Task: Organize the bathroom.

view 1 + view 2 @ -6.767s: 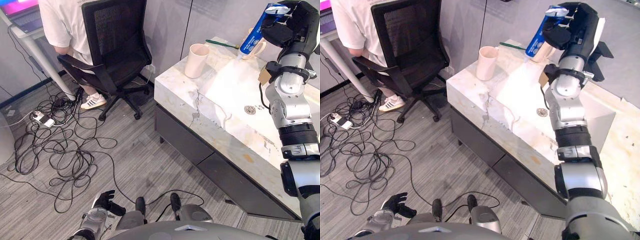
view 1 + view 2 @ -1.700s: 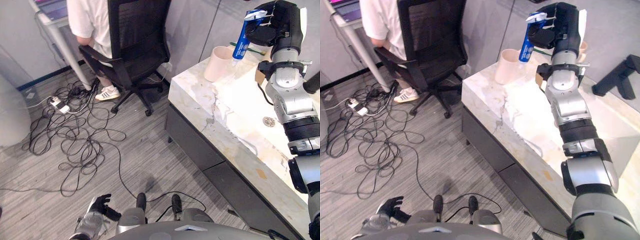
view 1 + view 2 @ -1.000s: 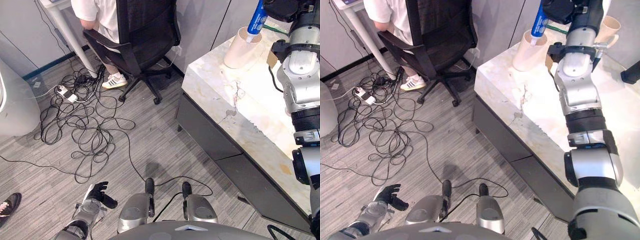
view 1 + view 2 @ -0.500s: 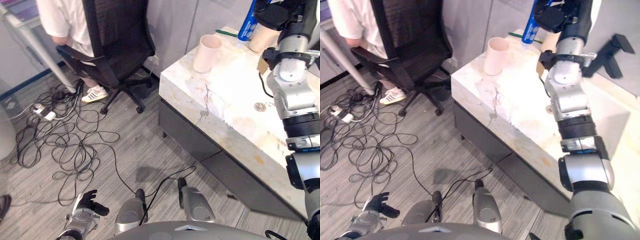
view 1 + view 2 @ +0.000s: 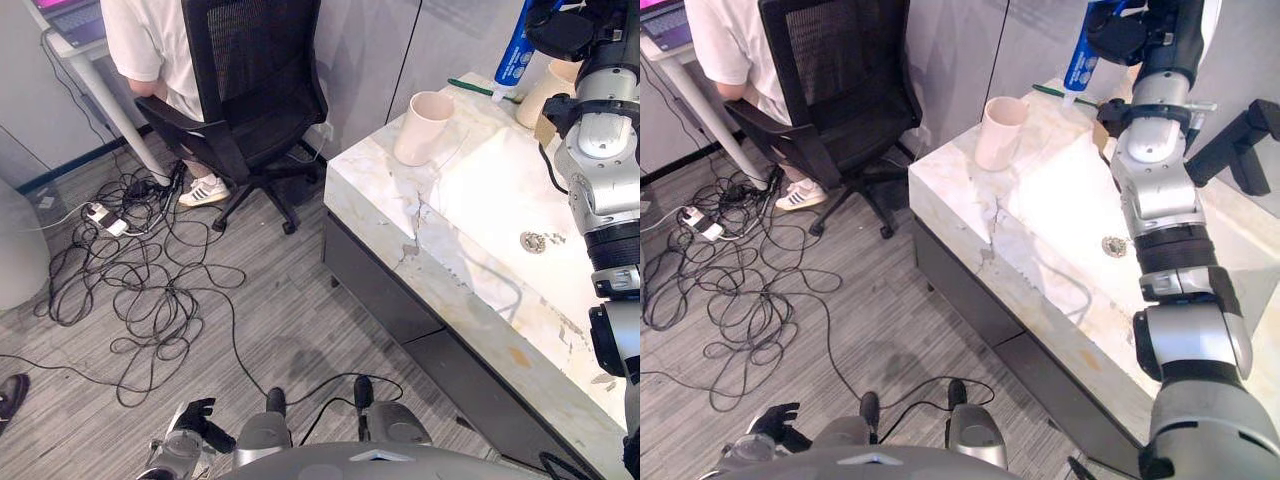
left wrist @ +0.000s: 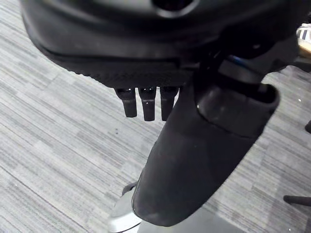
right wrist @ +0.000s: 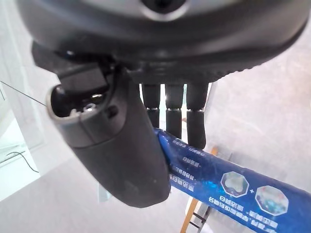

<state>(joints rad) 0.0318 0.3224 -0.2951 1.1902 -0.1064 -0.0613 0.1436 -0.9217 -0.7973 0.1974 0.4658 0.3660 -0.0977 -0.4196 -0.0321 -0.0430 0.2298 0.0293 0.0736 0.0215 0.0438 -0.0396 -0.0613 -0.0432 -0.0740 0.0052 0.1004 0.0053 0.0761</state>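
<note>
Above the counter's (image 5: 480,270) far edge, toothpaste tube (image 5: 519,45) near-upright (cap downward), gripped by right hand (image 5: 570,28).

a pale marble counter (image 5: 400,195) with a sunken basin and a metal drain (image 5: 533,241) carries a cream cup (image 5: 421,128) upright near its left back corner, a green toothbrush (image 5: 470,87) lying just behind it, and a second cup (image 5: 550,92) farther right. the grey plank floor (image 5: 290,320) beside it bears a black office chair (image 5: 255,100), a tangle of black cables (image 5: 150,290) and a white power strip (image 5: 105,218).
</note>
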